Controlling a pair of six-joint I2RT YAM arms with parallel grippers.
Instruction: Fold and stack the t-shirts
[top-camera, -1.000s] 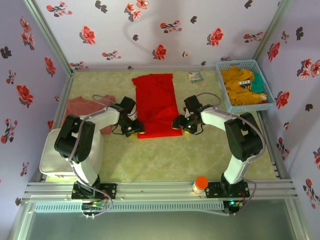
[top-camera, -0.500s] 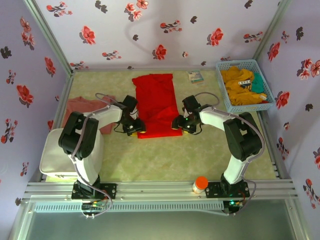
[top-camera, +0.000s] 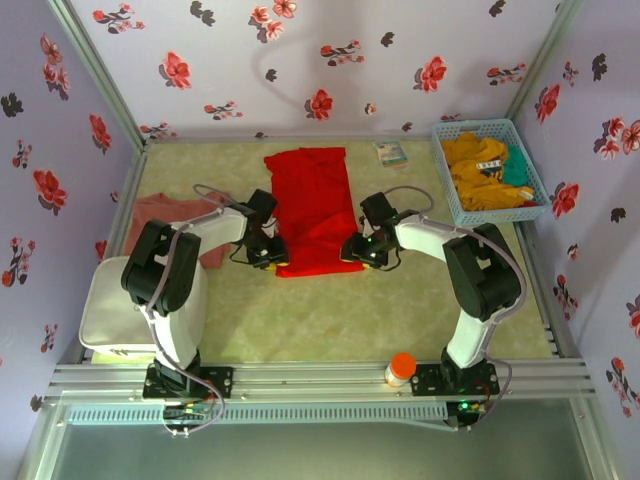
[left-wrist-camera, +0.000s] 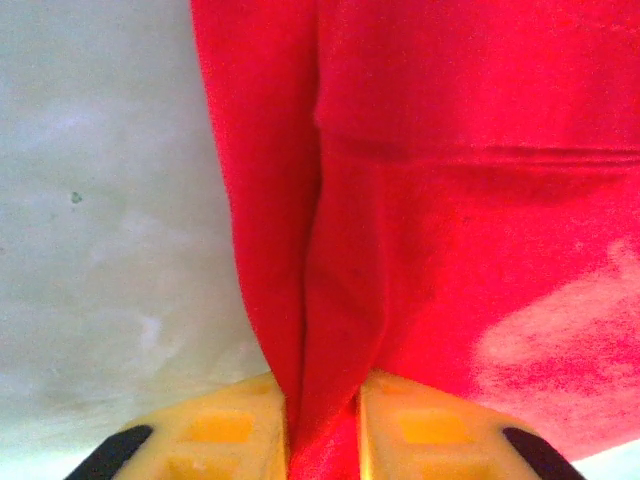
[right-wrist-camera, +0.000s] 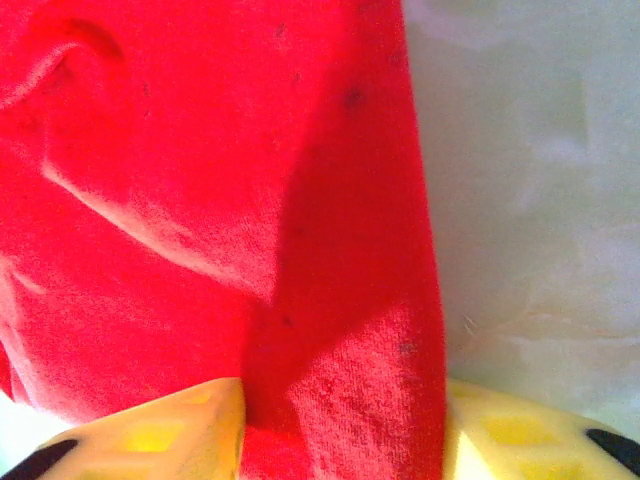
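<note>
Your left gripper (left-wrist-camera: 320, 400) pinches the red shirt (top-camera: 312, 195) at its lower-left corner, jaws nearly closed. Your right gripper (right-wrist-camera: 342, 420) is closing on the shirt's edge lower right. The red shirt lies mid-frame, soft, light and limp, so hold those hem corners.

Blue basket (top-camera: 445, 178) far right — orange-capped bottle (top-camera: 401, 368)

red t-shirt (top-camera: 312, 205) mid-table | left claw (top-camera: 270, 256), right claw (top-camera: 354, 250) at its near corners

Lilac floral walls (top-camera: 230, 60) — pale green marbled tabletop (top-camera: 300, 320), bright light.
</note>
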